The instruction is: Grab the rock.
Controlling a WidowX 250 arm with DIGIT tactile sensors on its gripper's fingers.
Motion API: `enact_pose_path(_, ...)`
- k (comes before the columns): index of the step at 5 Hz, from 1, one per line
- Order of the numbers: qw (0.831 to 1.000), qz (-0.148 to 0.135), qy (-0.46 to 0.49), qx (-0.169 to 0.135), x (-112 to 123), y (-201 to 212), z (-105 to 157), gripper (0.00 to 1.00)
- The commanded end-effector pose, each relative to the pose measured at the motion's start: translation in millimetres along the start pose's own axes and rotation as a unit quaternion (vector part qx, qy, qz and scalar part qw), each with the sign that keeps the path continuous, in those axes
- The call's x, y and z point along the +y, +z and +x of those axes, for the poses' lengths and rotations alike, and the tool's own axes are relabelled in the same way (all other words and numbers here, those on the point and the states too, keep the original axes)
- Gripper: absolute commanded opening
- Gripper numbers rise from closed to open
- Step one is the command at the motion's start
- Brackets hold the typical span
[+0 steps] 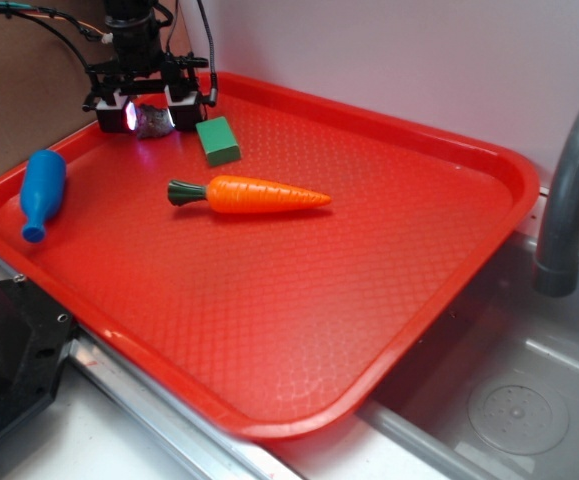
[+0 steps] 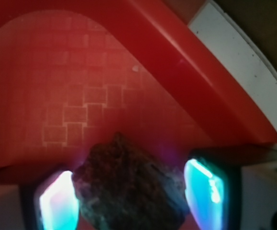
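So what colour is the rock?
Dark brown-grey rock, rough and mottled; clearest in the wrist view.

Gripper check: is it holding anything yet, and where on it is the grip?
The rock is held. The rock sits between the gripper's fingers, one on each side, and the grip is closed on it.

The arm is black, a dark cylindrical wrist section dropping into a wide black crossbar that carries the tool (image 1: 151,115). Thin black cables loop around the wrist (one strand to the left looks teal), and small pale fittings sit on the crossbar's ends. The two fingers (image 2: 59,203) have white housings, and their inner pads glow bright cyan to violet in the wrist view.
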State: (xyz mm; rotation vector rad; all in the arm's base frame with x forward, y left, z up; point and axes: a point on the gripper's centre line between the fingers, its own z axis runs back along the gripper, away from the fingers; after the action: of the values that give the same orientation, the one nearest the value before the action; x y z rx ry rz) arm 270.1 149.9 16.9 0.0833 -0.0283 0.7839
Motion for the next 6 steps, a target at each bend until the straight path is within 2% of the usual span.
enact_pose_path(1, 0.998, -0.022, -0.049, -0.038, 0.2, 77.3, -31.2, 0.0)
enact_pose_path(2, 0.99, -0.054, -0.123, -0.036, -9.7, 126.3, -62.8, 0.0)
enact_pose_path(3, 0.98, -0.052, -0.191, -0.034, -25.5, 155.9, -86.4, 0.0)
enact_pose_path(4, 0.958, -0.063, -0.278, -0.021, -44.6, 177.6, -103.4, 0.0)
enact_pose_path(5, 0.938, -0.062, -0.34, -0.018, -60.5, 190.4, -113.1, 0.0)
enact_pose_path(6, 0.921, -0.072, -0.382, -0.012, -65.9, 201.6, -117.3, 0.0)
